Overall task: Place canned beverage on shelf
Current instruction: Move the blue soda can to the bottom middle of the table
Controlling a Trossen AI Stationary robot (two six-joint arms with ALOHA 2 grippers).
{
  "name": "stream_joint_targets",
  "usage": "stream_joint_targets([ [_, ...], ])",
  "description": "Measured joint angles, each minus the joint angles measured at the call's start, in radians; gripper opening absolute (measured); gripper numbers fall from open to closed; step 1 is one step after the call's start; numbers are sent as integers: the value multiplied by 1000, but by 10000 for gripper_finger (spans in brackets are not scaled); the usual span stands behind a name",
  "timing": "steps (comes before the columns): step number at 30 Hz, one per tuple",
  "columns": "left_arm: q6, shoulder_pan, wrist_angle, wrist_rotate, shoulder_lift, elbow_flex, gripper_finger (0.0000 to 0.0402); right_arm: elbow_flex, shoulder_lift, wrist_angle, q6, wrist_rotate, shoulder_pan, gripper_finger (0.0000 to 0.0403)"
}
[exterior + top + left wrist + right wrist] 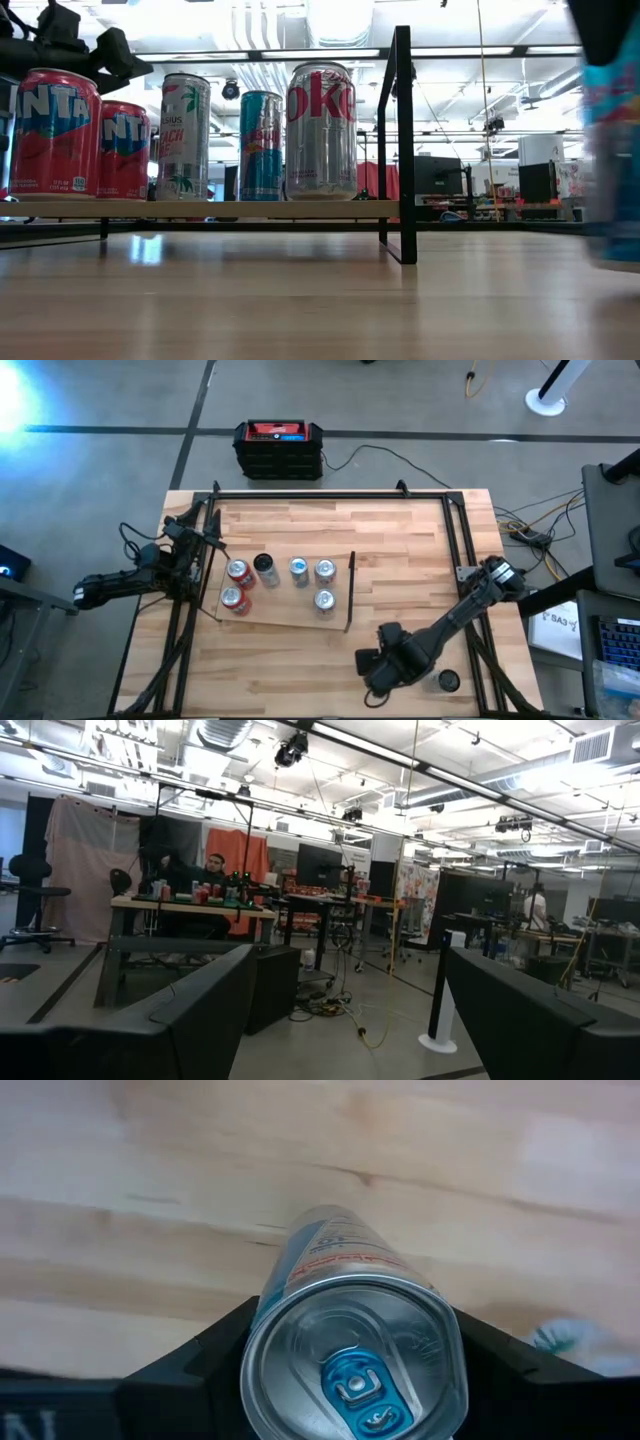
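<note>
The shelf (290, 615) is a pale board on the tabletop with a black upright bar (350, 592) at its right end. Several cans stand on it: two red ones (236, 585), a dark-topped one (264, 565) and three silver ones (323, 600). They also show in the low view (320, 130). My right gripper (385, 665) is in front of the shelf's right end, shut on a silver-and-blue can (350, 1370), which is blurred at the low view's right edge (612, 150). My left gripper (188, 555) is open and empty at the shelf's left end, its fingers (200, 1020) level. My right gripper pinches the can's side wall just below the top rim (262, 1342) between its two fingers (195, 1365), one on each side. The fingers come from above, pointing down. The can is upright, blue tab up; whether its base is on the table, I cannot tell.
Another small round dark-topped can (448, 680) stands on the table near the front right corner. A black frame (455, 530) runs round the tabletop. A red-and-black box (278, 448) lies on the floor beyond the far edge. Bare planks lie between the shelf and the right edge.
</note>
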Motion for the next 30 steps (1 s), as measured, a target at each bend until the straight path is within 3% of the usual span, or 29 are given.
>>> stream_joint_targets([
  [19,0,0,0,0,0,0,311,2,33,249,-853,-2,-139,233],
  [30,0,0,0,0,0,0,311,15,36,273,-1191,5,-176,233],
])
